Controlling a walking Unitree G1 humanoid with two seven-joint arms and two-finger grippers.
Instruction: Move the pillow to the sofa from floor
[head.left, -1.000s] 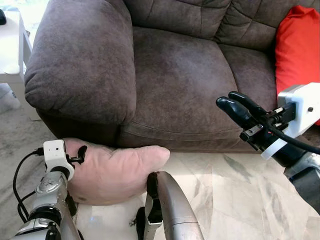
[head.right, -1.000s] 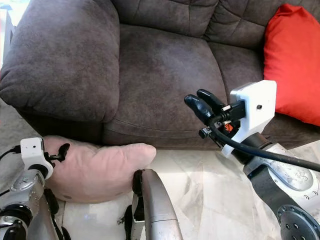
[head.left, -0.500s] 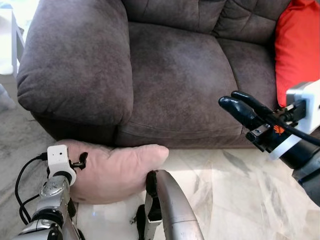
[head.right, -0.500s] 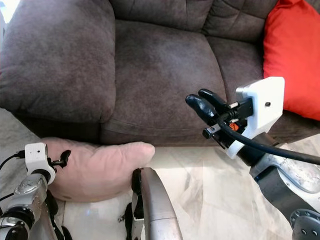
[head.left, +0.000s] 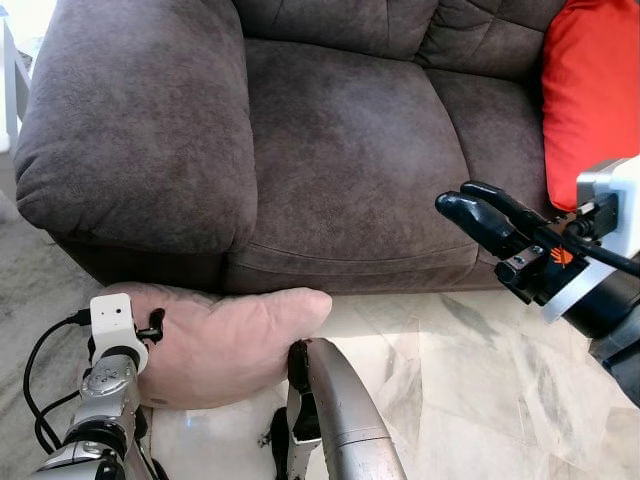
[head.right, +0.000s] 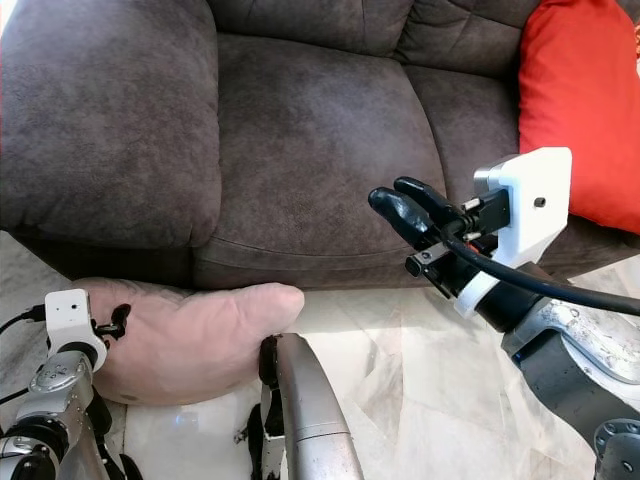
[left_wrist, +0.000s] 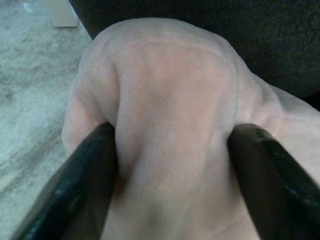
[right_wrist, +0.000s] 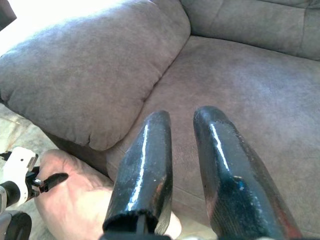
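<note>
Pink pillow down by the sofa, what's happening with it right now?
The left gripper is resting with its fingers apart on the pink pillow, which lies on the floor against the front of the brown sofa, below its armrest. The right gripper hangs empty in front of the seat cushion, holding nothing. A red pillow already sits on the sofa.

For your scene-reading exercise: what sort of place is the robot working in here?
Probably a home living room: a brown sofa carrying a red cushion, and a pink pillow on the marble-look floor.
</note>
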